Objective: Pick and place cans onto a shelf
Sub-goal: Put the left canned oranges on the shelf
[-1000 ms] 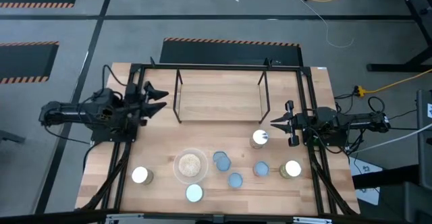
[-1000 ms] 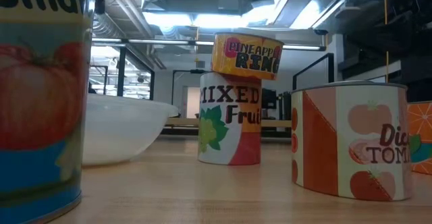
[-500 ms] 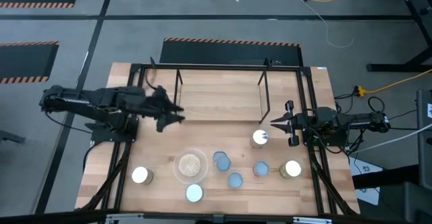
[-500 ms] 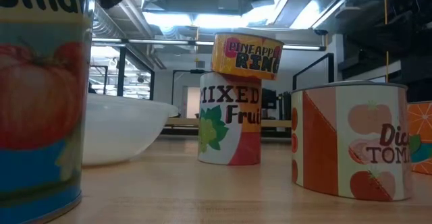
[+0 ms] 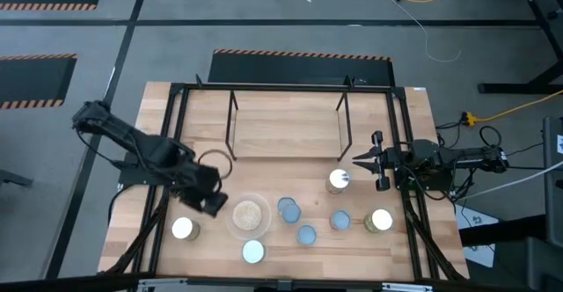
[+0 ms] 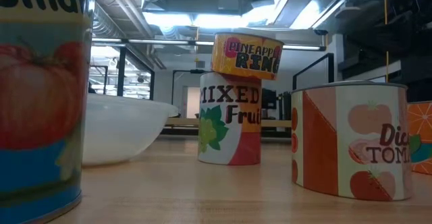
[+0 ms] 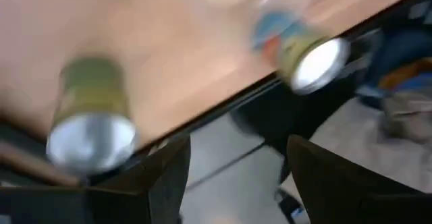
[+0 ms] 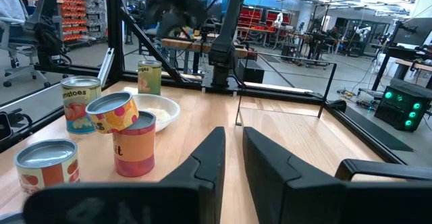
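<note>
Several cans stand on the near half of the wooden table: a shiny-topped one (image 5: pixel 183 229), a bluish one (image 5: pixel 252 251), a group (image 5: pixel 305 235) and two more shiny ones (image 5: pixel 338 179) (image 5: pixel 380 220). A pineapple can (image 6: pixel 246 54) rests tilted on a mixed-fruit can (image 6: pixel 229 119). The shelf (image 5: pixel 286 125) stands empty at the far middle. My left gripper (image 5: pixel 214 206) hangs open, tipped downward, above the table between the shiny left can and the bowl; its blurred wrist view shows two cans (image 7: pixel 91 116) (image 7: pixel 304 55) beyond its fingers. My right gripper (image 5: pixel 356 160) waits level at the right, with only a narrow gap between its fingers (image 8: pixel 233 153).
A clear bowl (image 5: pixel 248 215) with tan contents sits among the cans near the front. A black frame (image 5: pixel 167 178) runs around the table, its rails along both sides. Bare wood lies between the shelf and the cans. Cables lie on the floor beyond.
My left arm has swung from beside the shelf's left end toward the table's near edge, rolling its wrist and tipping the gripper downward. It now hovers by the bowl and stays open. No can has moved.
</note>
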Tool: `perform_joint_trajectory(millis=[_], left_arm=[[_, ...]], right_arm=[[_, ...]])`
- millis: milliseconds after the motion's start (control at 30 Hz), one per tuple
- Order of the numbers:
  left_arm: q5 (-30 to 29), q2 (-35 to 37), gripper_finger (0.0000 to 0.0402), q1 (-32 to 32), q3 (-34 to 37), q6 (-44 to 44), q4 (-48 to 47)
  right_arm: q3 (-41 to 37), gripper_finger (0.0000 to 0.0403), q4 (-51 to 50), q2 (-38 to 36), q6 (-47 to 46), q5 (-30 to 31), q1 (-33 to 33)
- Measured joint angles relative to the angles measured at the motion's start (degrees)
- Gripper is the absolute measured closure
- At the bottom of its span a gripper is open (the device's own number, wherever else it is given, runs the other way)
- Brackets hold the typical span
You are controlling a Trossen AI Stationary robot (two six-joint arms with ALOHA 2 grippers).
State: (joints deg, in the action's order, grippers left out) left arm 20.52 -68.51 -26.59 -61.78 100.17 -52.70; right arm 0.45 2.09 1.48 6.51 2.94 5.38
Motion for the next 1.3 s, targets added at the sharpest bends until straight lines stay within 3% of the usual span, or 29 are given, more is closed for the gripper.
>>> perform_joint_trajectory(millis=[167,500,1000,1300], left_arm=[[1.91,-3.51,0.0161,-5.76,0.00,5.90,-2.83],[0.59,-10.17,0.0161,-12.69,0.00,6.29,-5.25],[-3.31,-17.66,0.0161,-15.62,0.00,5.81,-5.32],[-3.24,-18.47,0.0172,-15.58,-0.09,5.85,-6.41]], right_arm=[[0.00,0.0344,0.00,0.00,0.01,-0.02,-0.01],[0.00,0.0343,0.00,0.02,-0.01,0.00,-0.01],[0.00,0.0344,0.00,0.02,-0.01,0.00,0.01],[0.00,0.0344,-0.01,0.00,0.00,0.00,0.00]])
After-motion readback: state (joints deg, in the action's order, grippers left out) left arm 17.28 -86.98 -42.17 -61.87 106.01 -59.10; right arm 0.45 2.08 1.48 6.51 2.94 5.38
